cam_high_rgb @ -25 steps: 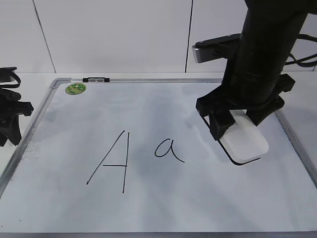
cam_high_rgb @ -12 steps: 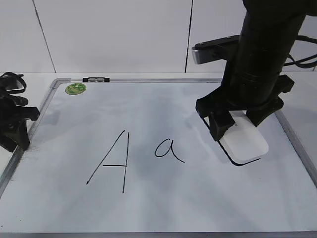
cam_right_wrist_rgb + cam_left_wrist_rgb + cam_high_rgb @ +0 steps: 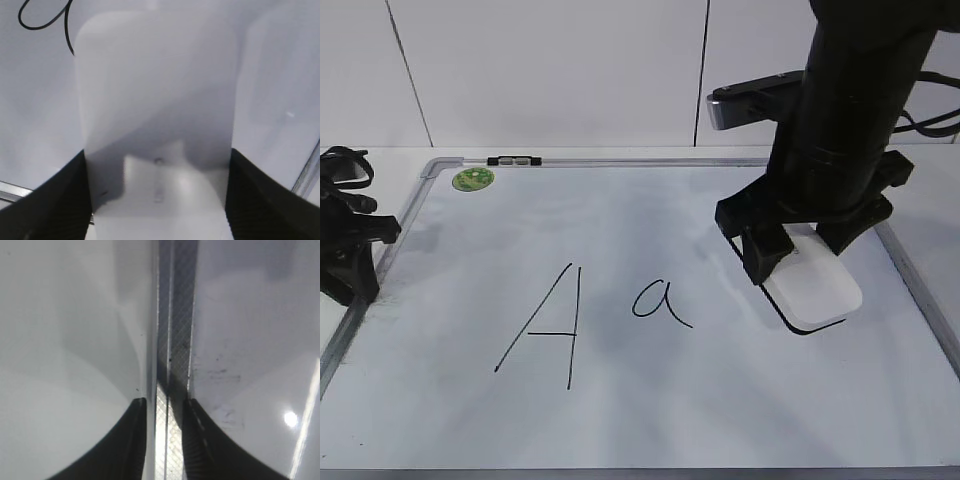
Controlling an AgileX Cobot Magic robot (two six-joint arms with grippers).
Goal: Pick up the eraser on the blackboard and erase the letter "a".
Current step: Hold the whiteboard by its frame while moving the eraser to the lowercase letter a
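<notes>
The white eraser lies on the right part of the blackboard. My right gripper straddles it from above. In the right wrist view both fingers press against the sides of the eraser, so that gripper is shut on it. The letter "a" is left of the eraser, intact; part of its stroke shows in the right wrist view. My left gripper sits at the board's left rim. In its wrist view the gripper has its fingers closed on either side of the grey frame.
A larger capital "A" is drawn left of the small "a". A green sticker and a black-silver clip sit at the board's far left corner. A white wall stands behind the board.
My left gripper has moved right, onto the board's left frame. The right arm shifted very slightly; the eraser has stayed in place.
</notes>
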